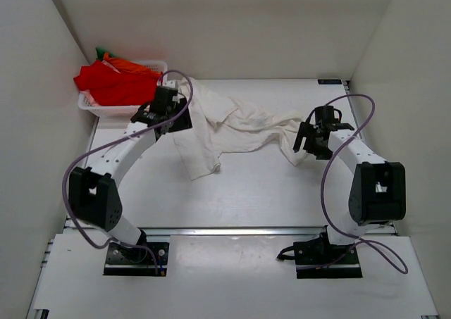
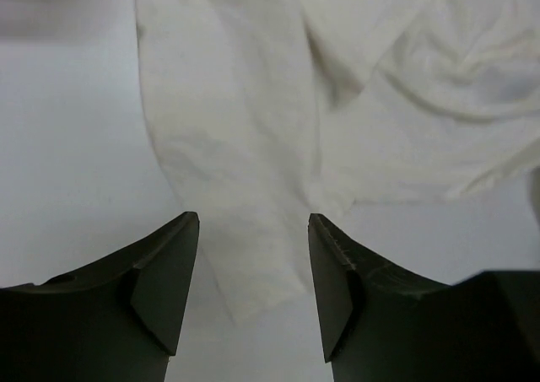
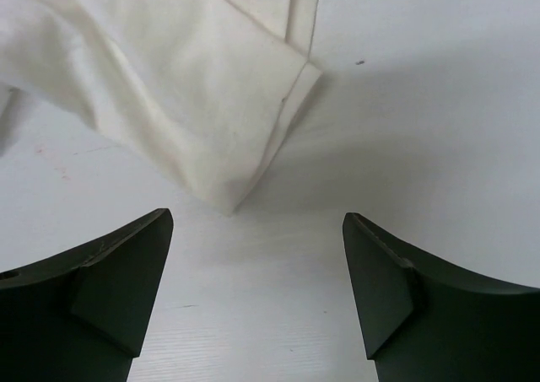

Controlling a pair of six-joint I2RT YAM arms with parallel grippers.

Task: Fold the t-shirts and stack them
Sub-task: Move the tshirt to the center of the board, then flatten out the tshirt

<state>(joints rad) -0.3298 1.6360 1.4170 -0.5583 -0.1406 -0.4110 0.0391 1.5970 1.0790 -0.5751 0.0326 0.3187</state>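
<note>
**Desk lead:** Where's the white t-shirt [image 1: 232,129]?

**Me:** It's lying rumpled across the middle of the desk [image 1: 268,192], twisted, with one part trailing toward my near side. The red t-shirt [image 1: 113,83], the orange t-shirt [image 1: 130,64] and a bit of green cloth [image 1: 101,52] are heaped in the white lattice basket [image 1: 106,110] at the far left corner.

**Desk lead:** And your tools?

**Me:** Both are released and holding nothing. The left tool [image 2: 253,222] hovers over a strip of the white cloth that runs beneath the gap between its fingers. The right tool [image 3: 257,217] is spread wide over bare desk, with a hemmed corner [image 3: 253,171] of the shirt just ahead of it.

**Desk lead:** So what's the plan?

**Me:** I think it needs flattening before any fold. I'd pinch one layer only at each end, low and close to the hem. Then I'd draw the two tools apart evenly so the twist comes out instead of tightening. If I grab a bunch of layers, the creases will probably get locked in.

**Desk lead:** Anything about the surface?

**Me:** It's white, smooth and matte, so the cloth should slide, but its edges are hard to read against it. Plain white walls [image 1: 211,23] close in on three sides, and the basket sits close to my left arm.
</note>
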